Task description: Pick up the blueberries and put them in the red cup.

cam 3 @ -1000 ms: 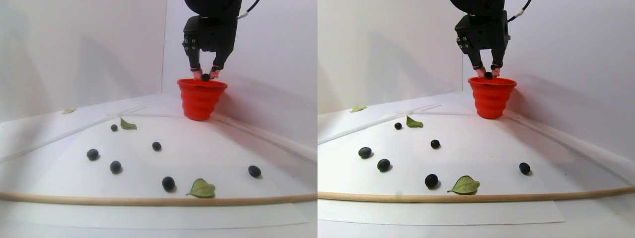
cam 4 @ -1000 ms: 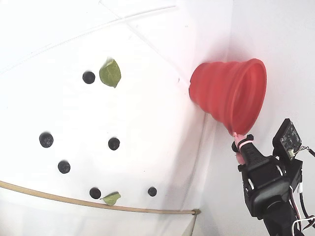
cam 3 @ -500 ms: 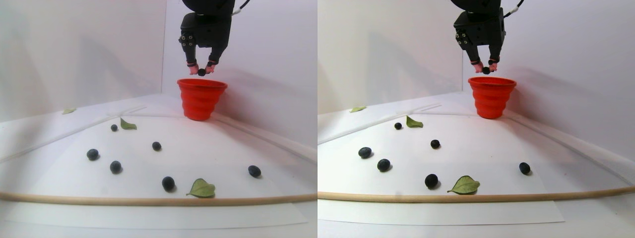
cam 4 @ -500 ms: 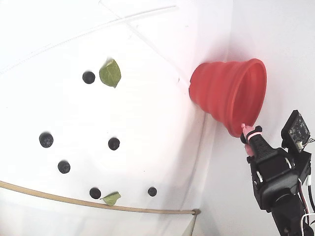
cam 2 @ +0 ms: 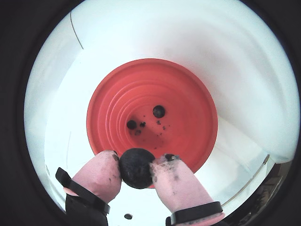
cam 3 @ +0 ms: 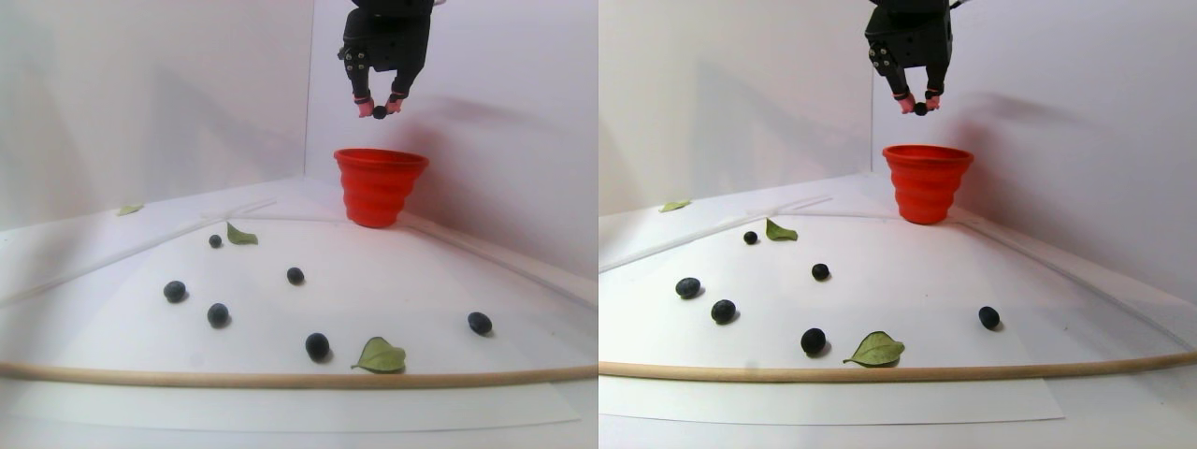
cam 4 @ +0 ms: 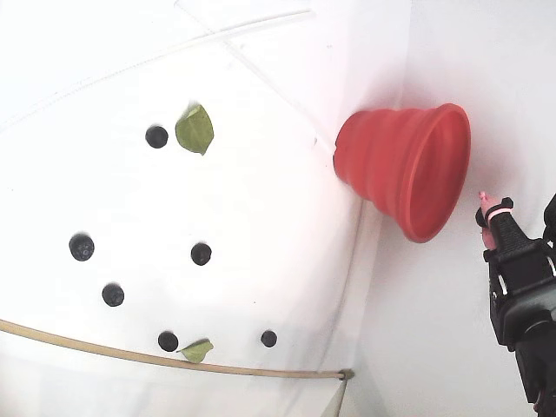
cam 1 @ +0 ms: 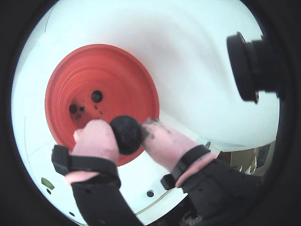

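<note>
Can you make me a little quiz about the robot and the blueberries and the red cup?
1. True or false: the tool is holding a blueberry.
2. Where is that berry? A) inside the red cup B) in the air above the cup C) on the table
3. How many blueberries lie on the table in the fixed view?

Key:
1. True, pinched between the pink fingertips.
2. B.
3. Six, for example this one.
</note>
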Robot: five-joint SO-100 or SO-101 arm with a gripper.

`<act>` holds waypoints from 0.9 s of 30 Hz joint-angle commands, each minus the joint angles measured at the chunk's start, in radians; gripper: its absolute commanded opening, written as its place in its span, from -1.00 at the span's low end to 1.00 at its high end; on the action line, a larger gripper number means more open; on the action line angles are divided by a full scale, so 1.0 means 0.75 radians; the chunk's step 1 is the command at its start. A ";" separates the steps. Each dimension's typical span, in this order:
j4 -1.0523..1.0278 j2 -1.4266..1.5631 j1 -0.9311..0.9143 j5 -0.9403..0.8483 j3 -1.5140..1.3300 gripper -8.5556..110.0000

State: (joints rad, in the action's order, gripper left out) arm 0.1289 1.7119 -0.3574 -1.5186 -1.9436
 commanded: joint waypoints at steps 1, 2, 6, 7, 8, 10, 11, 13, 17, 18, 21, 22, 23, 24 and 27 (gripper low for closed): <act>0.059 0.004 -0.004 -0.010 0.115 -0.67; 0.070 -0.006 -0.004 -0.012 0.110 -0.67; 0.108 -0.037 0.000 -0.016 0.102 -0.66; 0.108 -0.039 0.002 -0.014 0.102 -0.65; 0.112 -0.043 0.002 -0.012 0.104 -0.63; 0.115 -0.043 0.004 -0.010 0.106 -0.60; 0.117 -0.043 0.008 -0.010 0.106 -0.59; 0.119 -0.037 0.014 -0.008 0.102 -0.57; 0.119 0.006 0.029 -0.012 0.078 -0.54; 0.119 0.022 0.035 -0.012 0.067 -0.54; 0.098 0.080 0.053 -0.014 0.039 -0.53; 0.090 0.100 0.059 -0.014 0.029 -0.53; 0.070 0.119 0.063 -0.014 0.025 -0.53; 0.055 0.137 0.070 -0.012 0.016 -0.53; 0.025 0.186 0.080 -0.010 -0.008 -0.53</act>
State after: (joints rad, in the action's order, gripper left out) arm 0.1580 1.6874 -0.2991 -1.5202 -1.9574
